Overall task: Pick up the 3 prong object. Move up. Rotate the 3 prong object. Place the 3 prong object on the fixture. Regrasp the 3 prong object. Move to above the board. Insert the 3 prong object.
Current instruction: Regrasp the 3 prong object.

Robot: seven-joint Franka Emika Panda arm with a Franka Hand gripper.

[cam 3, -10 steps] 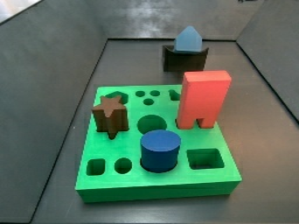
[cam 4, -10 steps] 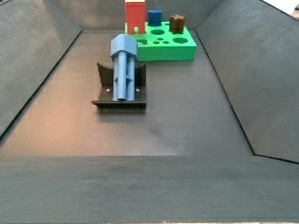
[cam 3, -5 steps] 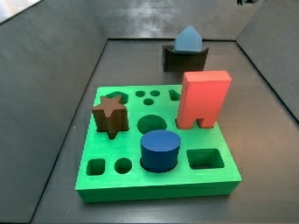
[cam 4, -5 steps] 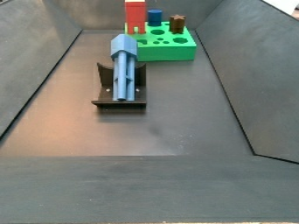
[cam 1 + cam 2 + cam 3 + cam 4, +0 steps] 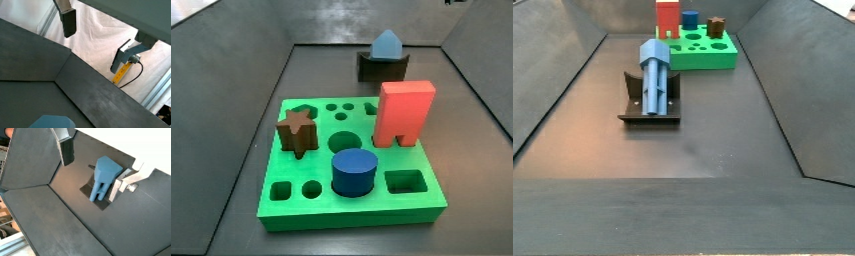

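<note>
In a wrist view the open, empty end effector (image 5: 93,165) is hovering above the 3 prong object (image 5: 103,177), which is resting on the fixture (image 5: 648,103); neither side view is showing the end effector.

tool (image 5: 93,170): outside both side views | 3 prong object (image 5: 51,121): cropped at wrist-view edge

My gripper (image 5: 93,165) hung high above the floor, out of both side views. Fingers (image 5: 66,150) were spread wide apart, nothing between the pads; in both wrist views the jaws were empty.
</note>
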